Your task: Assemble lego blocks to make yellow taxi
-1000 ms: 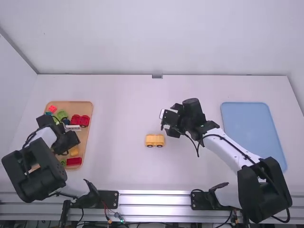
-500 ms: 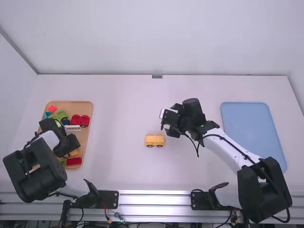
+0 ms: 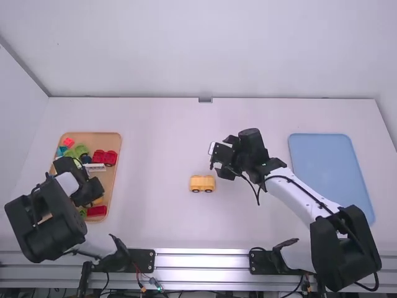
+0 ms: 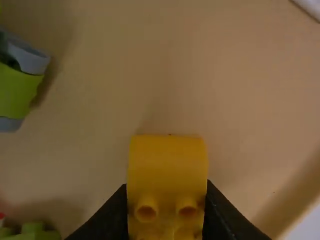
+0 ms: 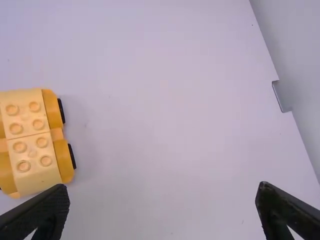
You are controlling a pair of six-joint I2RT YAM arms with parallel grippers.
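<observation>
The yellow block [image 4: 167, 165] is pinched between the fingers of the left gripper [image 3: 87, 191], over the tray [image 3: 115, 139]; whether it is lifted cannot be told. Near it, in the left wrist view, a green and grey piece [image 4: 19, 92] and a green studded block [image 4: 35, 233] are seen, both apart from it.

Part of the tray is covered by the left arm [image 3: 44, 220]. Beyond the gripper, a white block [image 3: 95, 167], a red block [image 3: 105, 157], a green block [image 3: 80, 149] and a pink block [image 3: 69, 142] are held in the tray; another red block [image 3: 97, 211] is placed at its near end.

The yellow car [image 3: 202, 183] is set upright on the table [image 3: 155, 217], well apart from the tray. Just beside it is held the right gripper [image 3: 220, 158], its fingers spread. The way from car to blue mat [image 3: 329, 167] is crossed by the right arm [image 3: 294, 192].
</observation>
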